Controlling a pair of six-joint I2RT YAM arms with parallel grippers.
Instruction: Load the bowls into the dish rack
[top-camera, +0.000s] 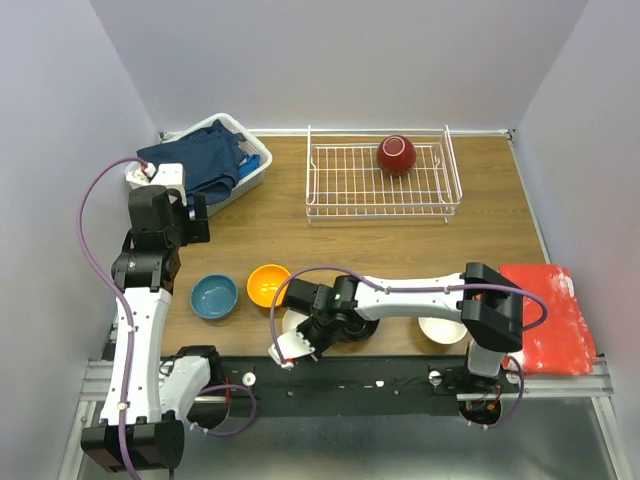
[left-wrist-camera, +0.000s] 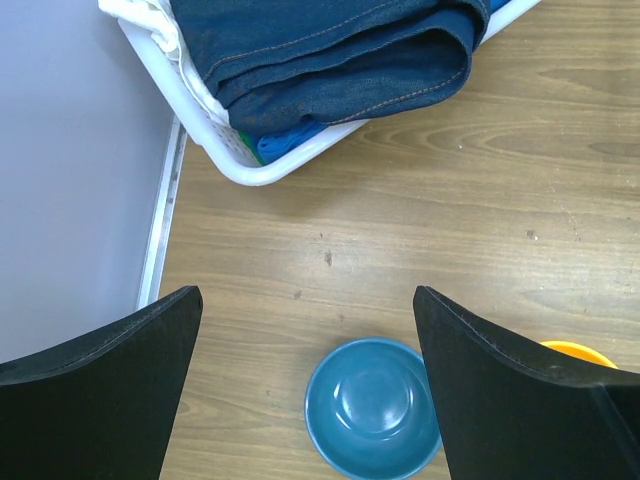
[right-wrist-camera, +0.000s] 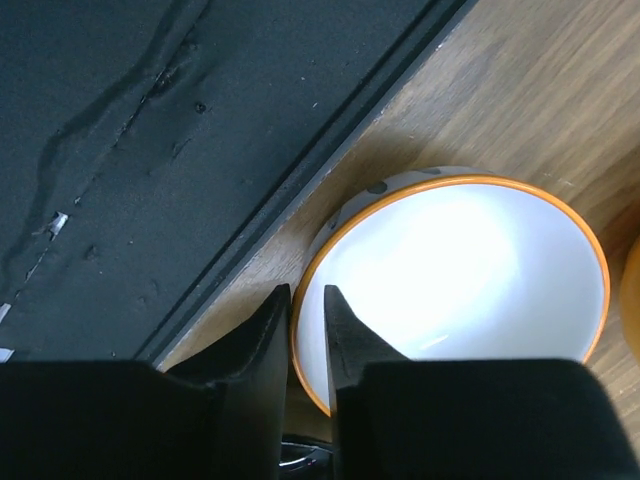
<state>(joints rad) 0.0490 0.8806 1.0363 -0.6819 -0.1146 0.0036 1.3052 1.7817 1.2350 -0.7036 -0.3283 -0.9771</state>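
Observation:
A white bowl (right-wrist-camera: 460, 260) with an orange rim sits at the table's near edge. My right gripper (right-wrist-camera: 305, 292) straddles its rim, one finger outside and one inside, with a thin strip of gap still showing. In the top view this gripper (top-camera: 303, 330) hides most of that bowl. The blue bowl (top-camera: 214, 296) and the orange bowl (top-camera: 268, 285) stand side by side to its left. Another white bowl (top-camera: 441, 329) lies under the right arm. A maroon bowl (top-camera: 396, 154) rests in the white wire dish rack (top-camera: 345, 185). My left gripper (left-wrist-camera: 307, 295) hangs wide open above the table behind the blue bowl (left-wrist-camera: 370, 405).
A white plastic basket (top-camera: 255, 165) holding dark blue cloth stands at the back left, close to the left arm. A red pad (top-camera: 545, 315) lies at the right edge. The black mounting rail (right-wrist-camera: 150, 150) runs right beside the white bowl.

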